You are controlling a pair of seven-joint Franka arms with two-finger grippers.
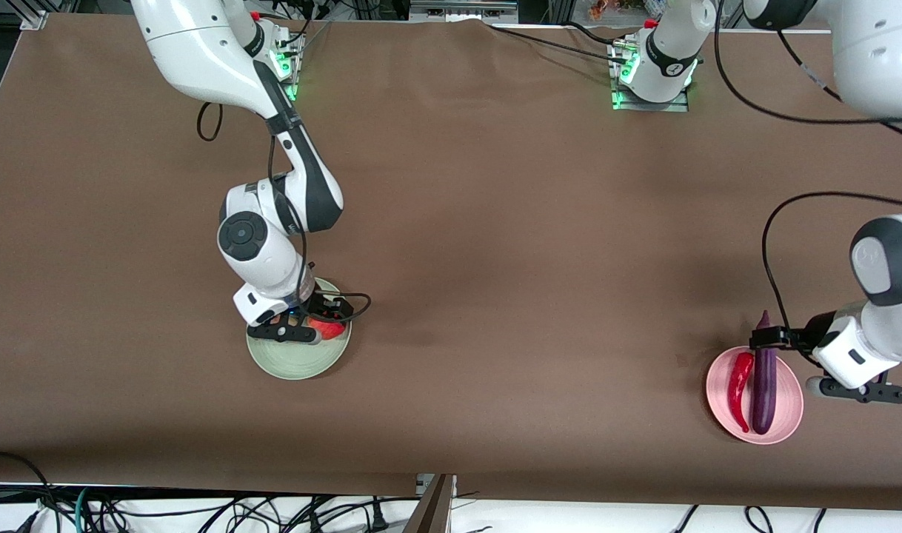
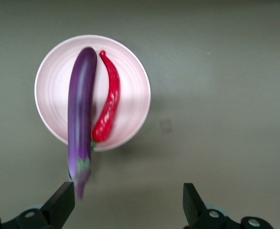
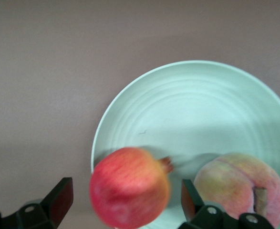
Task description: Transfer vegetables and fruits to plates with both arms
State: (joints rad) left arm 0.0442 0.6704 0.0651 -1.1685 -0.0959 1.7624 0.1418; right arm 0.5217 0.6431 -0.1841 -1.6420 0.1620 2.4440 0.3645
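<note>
The pale mint green plate (image 1: 295, 364) lies under my right gripper (image 1: 323, 314). In the right wrist view the right gripper (image 3: 124, 200) is open. The red pomegranate (image 3: 130, 191) sits blurred between its fingers at the plate's rim (image 3: 130, 95), clear of both. The peach (image 3: 240, 188) lies on the plate beside it. The pomegranate (image 1: 326, 327) shows in the front view; the peach is hidden there. The pink plate (image 1: 788, 403) holds the purple eggplant (image 1: 764, 385) and the red chili (image 1: 740, 389) side by side. My left gripper (image 1: 771, 339) is open and empty over the table by the eggplant's cap. That cap end (image 2: 81, 169) overhangs the plate (image 2: 130, 76) beside the chili (image 2: 108, 105), next to the gripper (image 2: 127, 205).
The brown table (image 1: 510, 281) stretches between the two plates. Both arm bases and trailing cables stand along the edge farthest from the front camera. The table's near edge runs just below the pink plate.
</note>
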